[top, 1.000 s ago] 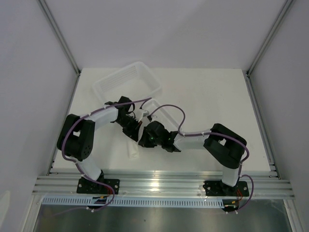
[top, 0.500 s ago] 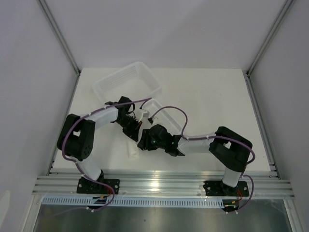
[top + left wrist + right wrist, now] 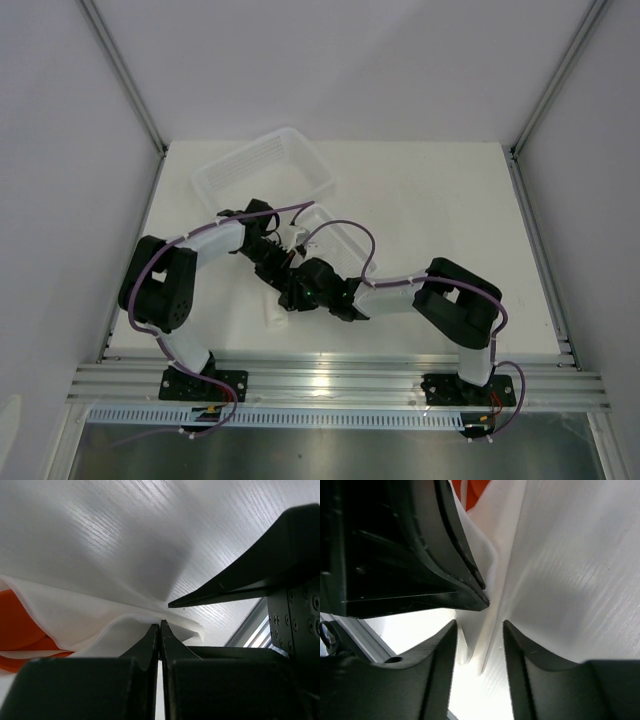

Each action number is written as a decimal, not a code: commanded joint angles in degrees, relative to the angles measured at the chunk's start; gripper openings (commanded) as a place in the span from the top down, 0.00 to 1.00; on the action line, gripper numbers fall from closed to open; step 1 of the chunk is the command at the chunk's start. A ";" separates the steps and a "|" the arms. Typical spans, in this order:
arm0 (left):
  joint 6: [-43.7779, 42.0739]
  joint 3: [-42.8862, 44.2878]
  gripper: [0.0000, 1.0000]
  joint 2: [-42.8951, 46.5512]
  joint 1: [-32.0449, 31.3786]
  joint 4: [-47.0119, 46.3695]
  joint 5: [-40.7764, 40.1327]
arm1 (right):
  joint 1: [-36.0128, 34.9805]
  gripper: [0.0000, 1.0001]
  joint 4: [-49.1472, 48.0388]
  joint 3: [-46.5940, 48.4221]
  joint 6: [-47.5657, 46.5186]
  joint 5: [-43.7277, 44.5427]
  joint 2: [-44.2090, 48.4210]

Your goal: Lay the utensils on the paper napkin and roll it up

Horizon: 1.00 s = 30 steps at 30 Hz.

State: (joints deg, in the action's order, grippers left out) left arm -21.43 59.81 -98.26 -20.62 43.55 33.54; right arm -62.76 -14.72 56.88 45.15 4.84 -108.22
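Right now our left hand (image 3: 160, 626) is closed tight. Its two fingers press together and pinch a gathered fold of the paper napkin (image 3: 85, 612), and creases in the white sheet fan out from the pinch. To the left of those fingertips, in that hand's own wrist view, the orange utensils (image 3: 17, 627) sit wrapped between layers of the napkin. Only a curved orange patch of them shows. Beyond the fingertips lies the bare white counter (image 3: 150, 525).

Our right hand (image 3: 479, 635) comes at the left hand from the opposite side, almost tip to tip. Its fingers stand apart, gripping nothing. A raised ridge of the napkin runs between them, but we cannot tell whether either finger touches the paper. From the left wrist view, one right finger reaches in just above our closed left fingertips, with its point at the napkin's fold.

From above, both hands crowd together over the napkin, and a white rolled end of it pokes out on the near side of them, toward our arm bases. The translucent basket (image 3: 310, 165) sits well beyond the left hand. The small ribbed tray (image 3: 335, 242) lies just beyond the right hand, beside the left.
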 commanded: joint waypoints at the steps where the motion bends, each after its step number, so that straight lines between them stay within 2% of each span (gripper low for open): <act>1: -0.10 1.98 0.99 0.35 -0.56 0.31 2.76 | -0.61 0.57 1.71 2.35 -0.67 3.24 -0.49; 6: -0.19 1.89 0.98 -0.09 -0.65 0.31 2.32 | -0.61 0.87 1.54 2.27 0.12 3.60 -0.67; 9: -0.28 1.98 0.93 0.61 -0.65 0.48 2.06 | -0.61 0.99 3.11 2.18 0.91 5.17 -0.41; 12: -0.37 2.59 0.79 1.75 -0.65 0.92 1.62 | -0.61 1.00 4.00 2.00 1.87 5.88 -0.32; 13: -0.54 3.20 0.70 2.19 -0.65 1.18 1.27 | -0.69 1.00 4.35 1.92 1.96 6.06 -0.32; 15: -0.54 3.91 0.61 3.50 -0.56 1.80 0.92 | -0.61 1.00 4.17 1.39 2.58 6.15 -0.06; 16: -0.54 4.52 0.53 4.21 -0.47 2.06 0.74 | -0.61 1.00 4.09 1.04 2.75 6.32 0.03; 19: -0.28 6.19 0.43 7.46 0.58 3.12 1.00 | -0.61 1.00 3.30 -0.28 3.28 6.67 0.73; 21: 0.42 6.89 0.40 9.30 1.54 3.03 0.22 | -0.61 1.00 2.86 -0.89 3.46 6.59 1.35; 23: 1.56 6.73 0.40 11.42 2.77 2.77 -0.84 | -0.69 1.00 2.42 -1.69 3.37 6.50 2.31; 24: 1.83 6.37 0.41 11.94 2.78 1.99 -4.50 | -0.69 1.00 2.33 -1.86 3.37 6.50 2.66; 30: 0.42 2.07 0.62 12.04 2.26 0.14 -11.29 | -0.87 1.00 0.23 -4.85 4.51 6.15 6.18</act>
State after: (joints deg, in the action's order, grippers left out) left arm -20.97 63.72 -86.02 -17.98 44.84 26.81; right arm -63.26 -12.19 53.74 48.25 9.65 -105.49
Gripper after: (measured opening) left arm 0.404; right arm 0.009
